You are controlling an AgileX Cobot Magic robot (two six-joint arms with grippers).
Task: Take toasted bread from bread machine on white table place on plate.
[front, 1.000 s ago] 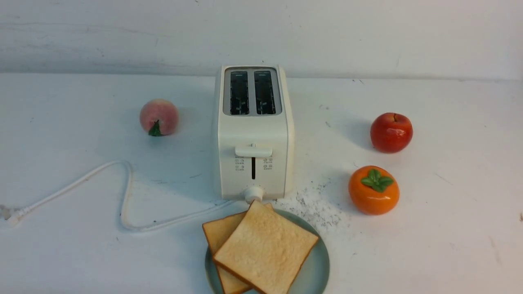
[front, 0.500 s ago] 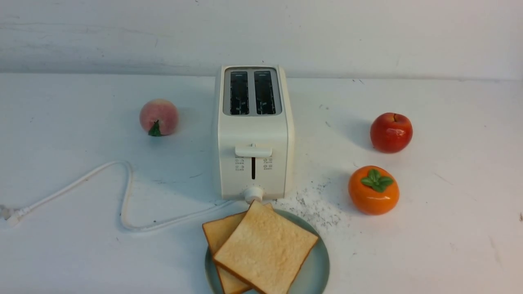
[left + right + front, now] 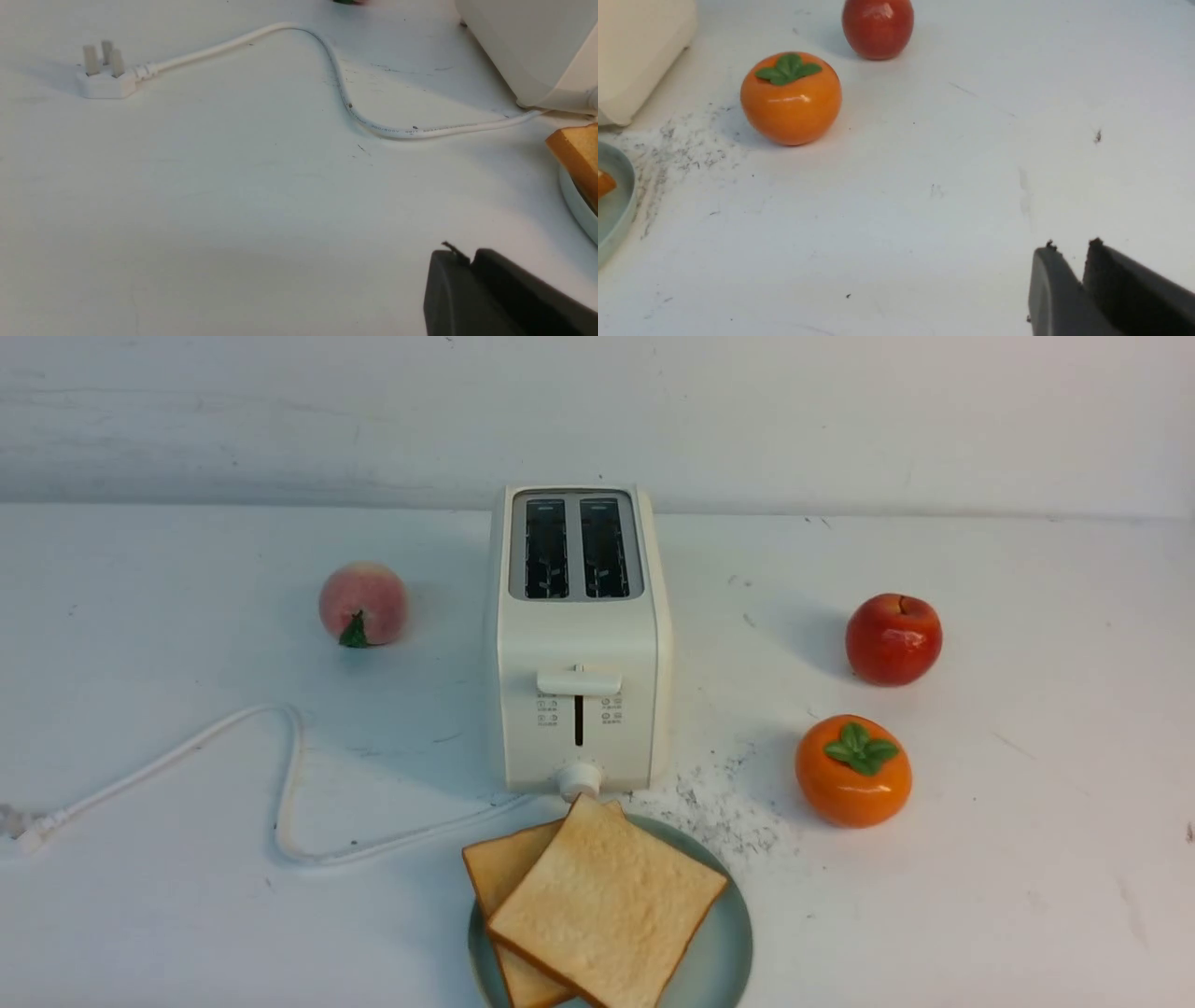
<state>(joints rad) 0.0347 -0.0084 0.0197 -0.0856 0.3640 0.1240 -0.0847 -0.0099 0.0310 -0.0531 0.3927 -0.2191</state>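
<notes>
Toast lies at the near edge of the front view, its upper slice (image 3: 607,905) turned askew over the lower slice (image 3: 509,863), both on the pale blue-green plate (image 3: 728,943). In the left wrist view, the left gripper (image 3: 467,255) has its fingertips very close together, with nothing seen between them; whether they meet cannot be told. The right gripper (image 3: 1073,245) stands slightly open in its own wrist view, a narrow gap between its tips, holding nothing. Just beyond the plate stands the cream toaster (image 3: 579,639) on the white table (image 3: 1008,896), both slots showing dark and no bread in them, its lever (image 3: 579,683) up. A white cord (image 3: 291,775) bends away to the left, ending in a plug (image 3: 106,85). Right of the toaster sits an orange persimmon (image 3: 853,775), with a red apple (image 3: 893,642) farther back. Far left of the toaster rests a pink peach (image 3: 366,599); a pale wall (image 3: 794,420) rises behind.
</notes>
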